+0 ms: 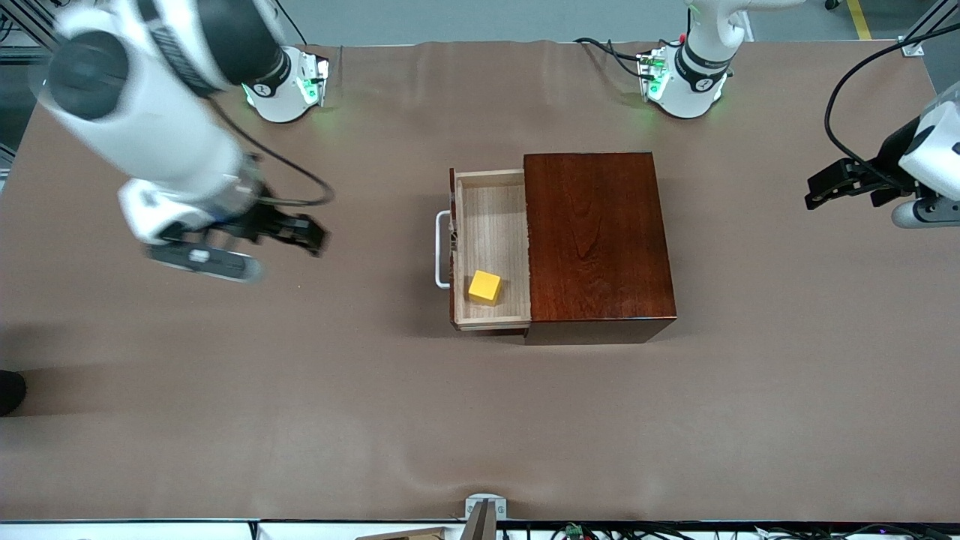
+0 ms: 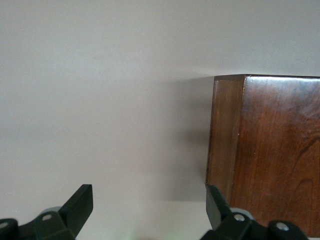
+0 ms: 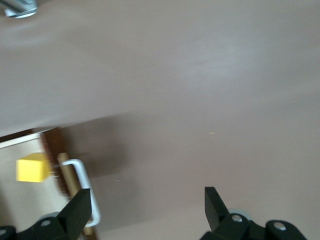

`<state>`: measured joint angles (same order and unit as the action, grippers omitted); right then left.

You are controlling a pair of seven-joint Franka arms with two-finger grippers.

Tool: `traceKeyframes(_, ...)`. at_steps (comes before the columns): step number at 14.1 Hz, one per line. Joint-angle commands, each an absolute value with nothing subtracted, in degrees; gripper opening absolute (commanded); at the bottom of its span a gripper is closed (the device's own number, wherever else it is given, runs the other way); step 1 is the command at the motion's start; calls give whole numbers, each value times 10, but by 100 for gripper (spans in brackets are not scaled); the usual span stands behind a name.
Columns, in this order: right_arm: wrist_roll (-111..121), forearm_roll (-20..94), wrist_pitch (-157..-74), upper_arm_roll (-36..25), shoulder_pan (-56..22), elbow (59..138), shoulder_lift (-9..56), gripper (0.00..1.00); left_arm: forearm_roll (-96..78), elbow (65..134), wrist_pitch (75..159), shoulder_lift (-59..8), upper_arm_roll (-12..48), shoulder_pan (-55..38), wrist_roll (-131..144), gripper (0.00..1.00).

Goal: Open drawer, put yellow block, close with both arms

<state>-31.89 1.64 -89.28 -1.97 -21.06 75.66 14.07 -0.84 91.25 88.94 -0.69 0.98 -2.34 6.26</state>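
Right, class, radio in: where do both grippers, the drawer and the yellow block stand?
Right gripper open, over bare table. Left gripper open, waiting at its own end. Drawer open, yellow block inside. Nothing blocking the handle.

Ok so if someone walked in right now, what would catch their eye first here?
Probably the yellow block, bright against the pale tray of the open drawer, in its corner nearest the front camera. The glossy mahogany box stands mid-table. The right gripper hangs open over bare table toward the drawer's handle end; the left gripper waits open at its own end.
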Motion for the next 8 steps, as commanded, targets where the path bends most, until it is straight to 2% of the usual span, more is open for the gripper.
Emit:
traceKeyframes(1,-232,2,-907,-8,-141,868,35,100,-18,904,882,-14,21,-27,106,100)
traceKeyframes(8,-15,1,-903,-9,4,875,9,100,-18,904,882,-13,22,-31,165,100)
